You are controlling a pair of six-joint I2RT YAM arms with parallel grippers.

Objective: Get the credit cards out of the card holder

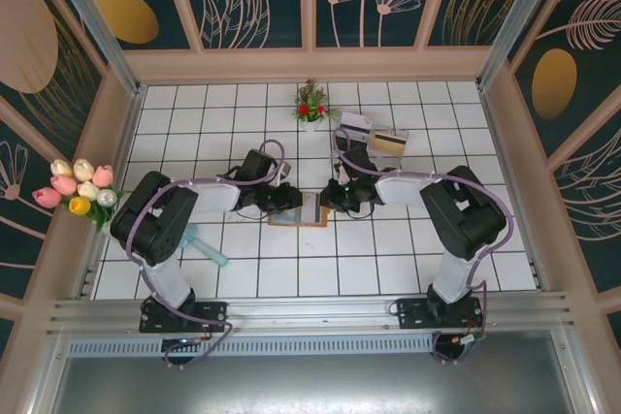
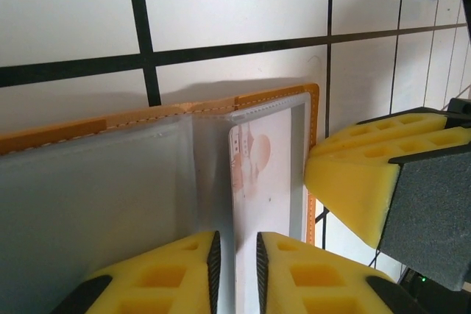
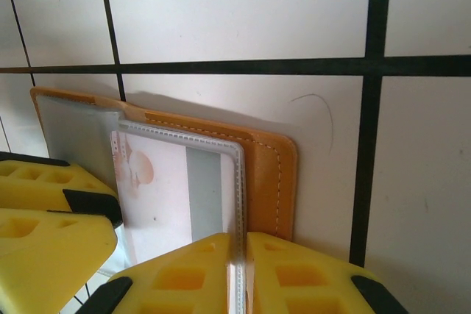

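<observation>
The orange-brown card holder (image 1: pixel 288 220) lies open on the white tiles between both arms. Its clear inner sleeve (image 2: pixel 213 167) holds a pale card (image 2: pixel 268 182) with pink print and a grey stripe (image 3: pixel 202 189). My left gripper (image 2: pixel 238 270) stands narrowly open astride that card's edge, the pads not touching it. My right gripper (image 3: pixel 241 273) is slightly open around the sleeve's stitched rim, next to the holder's leather flap (image 3: pixel 268 174). From above, the left gripper (image 1: pixel 294 200) and the right gripper (image 1: pixel 328 199) meet over the holder. A teal-green stick-like piece (image 1: pixel 206 245) lies by the left arm.
A small flower pot (image 1: pixel 310 104) stands at the back middle. A white card (image 1: pixel 354 125) and an orange-tan card (image 1: pixel 390 141) lie at the back right. A tulip bunch (image 1: pixel 78 186) sits against the left wall. A wooden frame rings the tiled floor.
</observation>
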